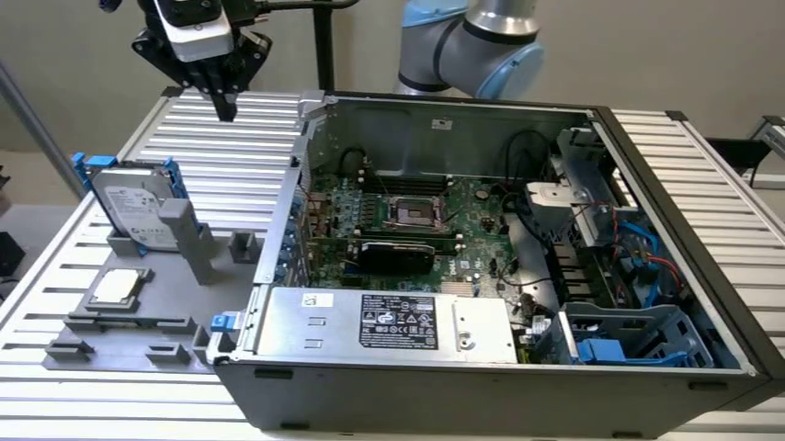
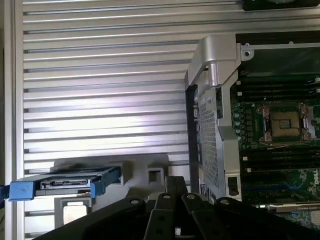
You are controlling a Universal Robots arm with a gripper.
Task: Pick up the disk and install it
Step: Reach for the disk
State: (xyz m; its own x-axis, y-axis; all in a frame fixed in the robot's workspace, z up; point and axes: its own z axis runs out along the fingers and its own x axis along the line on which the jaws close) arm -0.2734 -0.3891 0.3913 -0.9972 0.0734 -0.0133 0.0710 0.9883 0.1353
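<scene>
The ribbed metal worktop [image 1: 233, 138] carries an open computer case [image 1: 429, 404] lying on its side. Its motherboard [image 1: 405, 207] faces up, with a silver power supply [image 1: 386, 322] along the near wall. Beyond the case rises the robot arm [image 1: 472, 46], whose upper part is cut off at the picture's edge.

On the exterior view's left of the case sits a grey fixture [image 1: 135, 322]. The disk [image 1: 129, 207] stands on edge in it, tilted a little, its white label facing the camera and its blue frame showing along the edges. A grey post of the fixture covers part of the disk's lower corner.

The gripper [image 1: 226, 112] hangs over the bare worktop near the case's far corner. It is farther from the camera than the disk and well apart from it. Its jaws are pressed together into one dark point and pinch nothing.

In the wrist view the disk [image 2: 65, 182] appears edge-on, so its label is hidden, and one end of its blue frame is cut off. The gripper [image 2: 172, 220] shows there as dark linkages whose tips are hard to make out.

A small square chip [image 1: 117, 287] lies flat on the fixture, near the disk.
</scene>
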